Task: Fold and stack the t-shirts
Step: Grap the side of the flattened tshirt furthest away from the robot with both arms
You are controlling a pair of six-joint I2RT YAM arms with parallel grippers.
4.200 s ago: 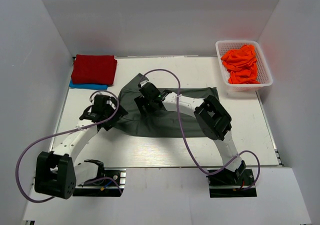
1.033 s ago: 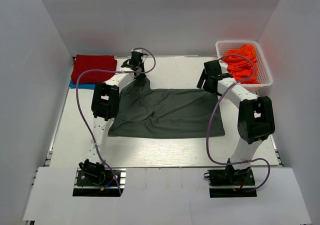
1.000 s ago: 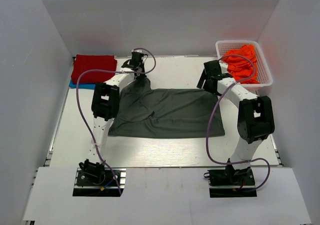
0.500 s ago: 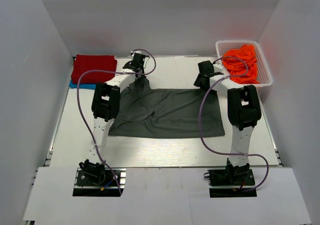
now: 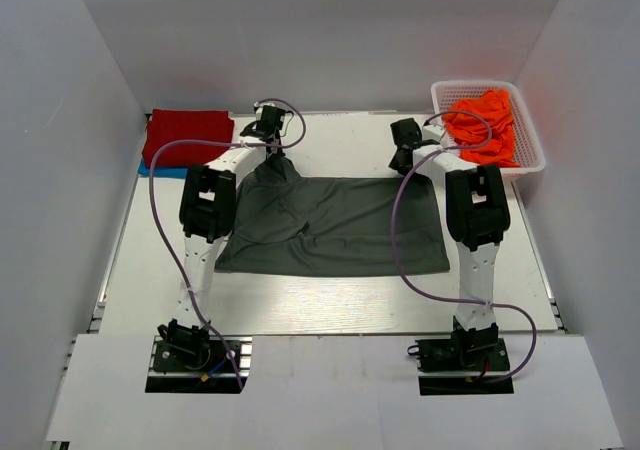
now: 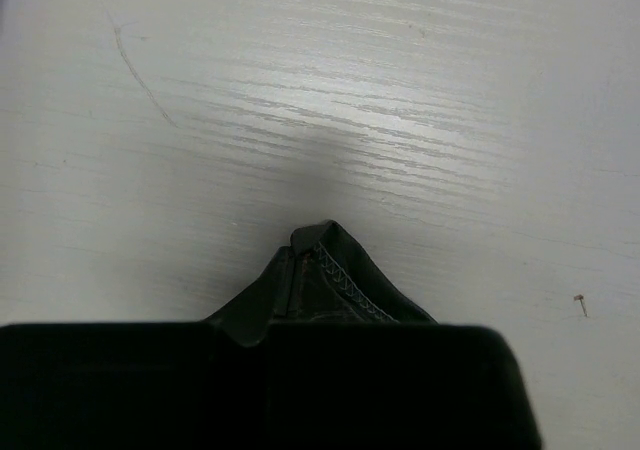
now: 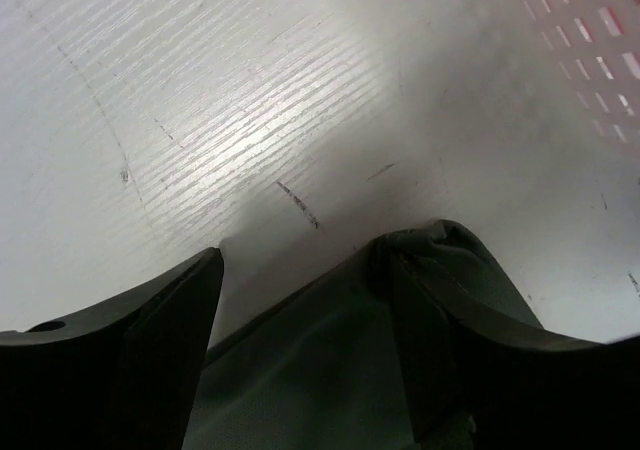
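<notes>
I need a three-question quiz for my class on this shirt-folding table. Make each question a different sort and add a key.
1. Fill in: the orange t-shirts lie in the white ____.
2. True or false: the red t-shirt lies folded on a blue t-shirt.
3. The left gripper has its jaws shut on: A an orange t-shirt; B a corner of the grey t-shirt; C the red t-shirt.
Key: 1 basket; 2 true; 3 B.
</notes>
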